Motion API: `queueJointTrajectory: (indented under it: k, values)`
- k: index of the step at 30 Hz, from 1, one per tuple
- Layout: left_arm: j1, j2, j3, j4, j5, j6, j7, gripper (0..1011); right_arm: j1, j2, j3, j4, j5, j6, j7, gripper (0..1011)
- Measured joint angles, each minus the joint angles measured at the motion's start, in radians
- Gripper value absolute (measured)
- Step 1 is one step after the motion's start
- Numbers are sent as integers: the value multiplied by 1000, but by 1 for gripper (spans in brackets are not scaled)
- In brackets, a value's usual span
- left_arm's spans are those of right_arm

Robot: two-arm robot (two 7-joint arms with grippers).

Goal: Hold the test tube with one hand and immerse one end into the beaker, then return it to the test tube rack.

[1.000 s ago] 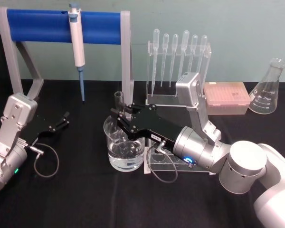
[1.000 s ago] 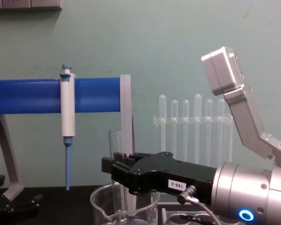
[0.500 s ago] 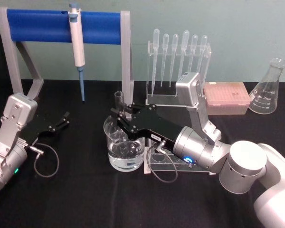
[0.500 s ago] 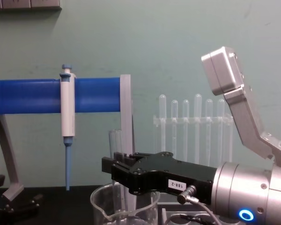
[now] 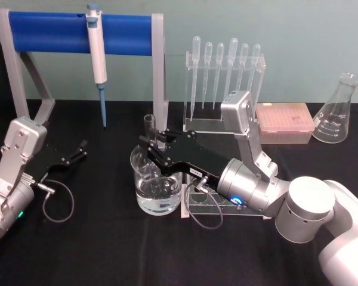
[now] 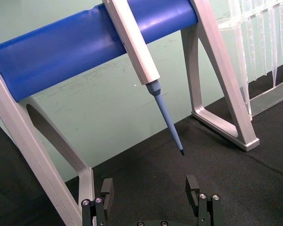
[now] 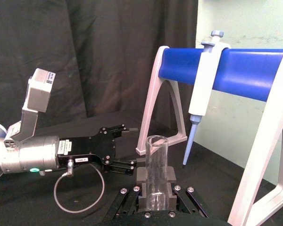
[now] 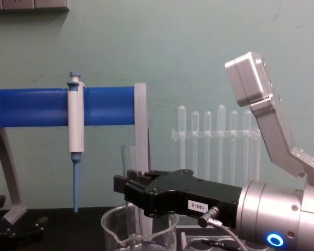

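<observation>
My right gripper is shut on the test tube, a clear glass tube held upright with its open rim on top. The tube's lower end goes down inside the beaker, a wide glass holding some water; I cannot tell whether the end touches the water. From the chest, the test tube rises above the right gripper, and the beaker rim sits just below. In the right wrist view the test tube stands between the fingers. My left gripper rests open at the left, fingers apart.
A white-and-blue pipettor hangs on a blue-barred stand at the back left. A rack of plastic pipettes, a pink tip box and a conical flask stand at the back right. A clear tube rack lies under my right wrist.
</observation>
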Motion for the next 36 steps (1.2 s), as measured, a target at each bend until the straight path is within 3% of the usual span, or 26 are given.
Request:
queueJointTrajectory:
  k: [36]
  values:
    - [0,0,0,0,0,0,0,1000,0,0,0,0,0,0,0,224]
